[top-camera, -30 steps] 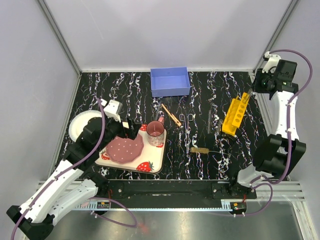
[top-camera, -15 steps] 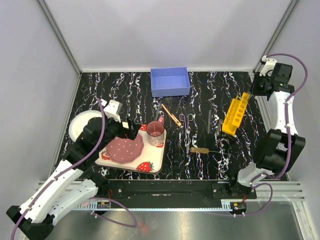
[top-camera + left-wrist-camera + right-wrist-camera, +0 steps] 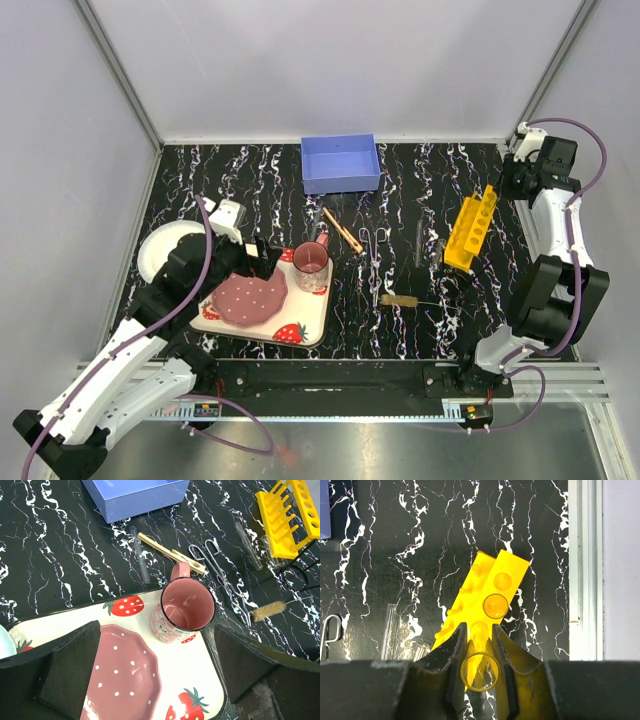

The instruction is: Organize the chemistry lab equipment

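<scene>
My right gripper (image 3: 479, 630) is shut on a clear glass tube (image 3: 480, 672), seen end-on, held upright over the far end of the long yellow holed rack (image 3: 492, 587). Another tube (image 3: 495, 605) stands in a rack hole. From above, the right gripper (image 3: 512, 183) hangs by the rack's (image 3: 470, 228) far end. The tan wooden clamp (image 3: 342, 230), metal forceps (image 3: 375, 245), wire brush (image 3: 400, 300) and a thin tube (image 3: 420, 245) lie on the black table. My left gripper (image 3: 160, 680) is open and empty above the strawberry-print tray (image 3: 200, 680).
A blue box (image 3: 340, 163) stands at the back middle. The tray holds a pink plate (image 3: 125, 675) and a pink cup (image 3: 185, 605). A white bowl (image 3: 160, 250) lies at the left. A loose tube (image 3: 140, 555) lies near the clamp (image 3: 172, 554). A metal rail (image 3: 585, 565) borders the right edge.
My right wrist has moved down, with the tube still in its jaws above the rack. The left arm has not moved.
</scene>
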`<state>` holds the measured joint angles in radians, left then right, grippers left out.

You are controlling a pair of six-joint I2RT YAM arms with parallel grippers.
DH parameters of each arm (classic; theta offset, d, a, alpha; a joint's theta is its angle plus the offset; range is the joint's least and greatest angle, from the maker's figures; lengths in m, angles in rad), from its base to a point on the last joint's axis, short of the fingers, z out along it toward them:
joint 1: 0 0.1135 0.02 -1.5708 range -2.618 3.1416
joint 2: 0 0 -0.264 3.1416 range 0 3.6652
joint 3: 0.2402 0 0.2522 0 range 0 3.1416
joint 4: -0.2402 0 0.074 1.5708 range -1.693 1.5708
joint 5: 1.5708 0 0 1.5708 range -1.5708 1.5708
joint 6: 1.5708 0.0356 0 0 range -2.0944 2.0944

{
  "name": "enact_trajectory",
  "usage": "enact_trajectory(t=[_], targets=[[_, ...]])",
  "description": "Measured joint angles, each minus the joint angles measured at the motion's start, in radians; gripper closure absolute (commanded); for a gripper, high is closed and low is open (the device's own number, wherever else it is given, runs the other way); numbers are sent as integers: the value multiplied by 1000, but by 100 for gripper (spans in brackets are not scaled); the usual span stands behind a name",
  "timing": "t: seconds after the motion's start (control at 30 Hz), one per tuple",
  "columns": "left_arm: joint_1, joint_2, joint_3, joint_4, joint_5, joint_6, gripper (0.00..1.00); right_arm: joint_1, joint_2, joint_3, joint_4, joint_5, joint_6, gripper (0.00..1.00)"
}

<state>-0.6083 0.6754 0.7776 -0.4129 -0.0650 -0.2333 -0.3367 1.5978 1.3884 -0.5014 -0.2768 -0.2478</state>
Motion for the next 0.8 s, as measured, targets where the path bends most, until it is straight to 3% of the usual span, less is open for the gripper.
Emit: enact_trajectory(t=[0.63,0.8], targets=[[0,24,0,-3,0,-3,1,0,1,-168,168,-32,-14,76],[0,34,0,-3,1,-3,1,0,1,-193,186,-37,-26,70]])
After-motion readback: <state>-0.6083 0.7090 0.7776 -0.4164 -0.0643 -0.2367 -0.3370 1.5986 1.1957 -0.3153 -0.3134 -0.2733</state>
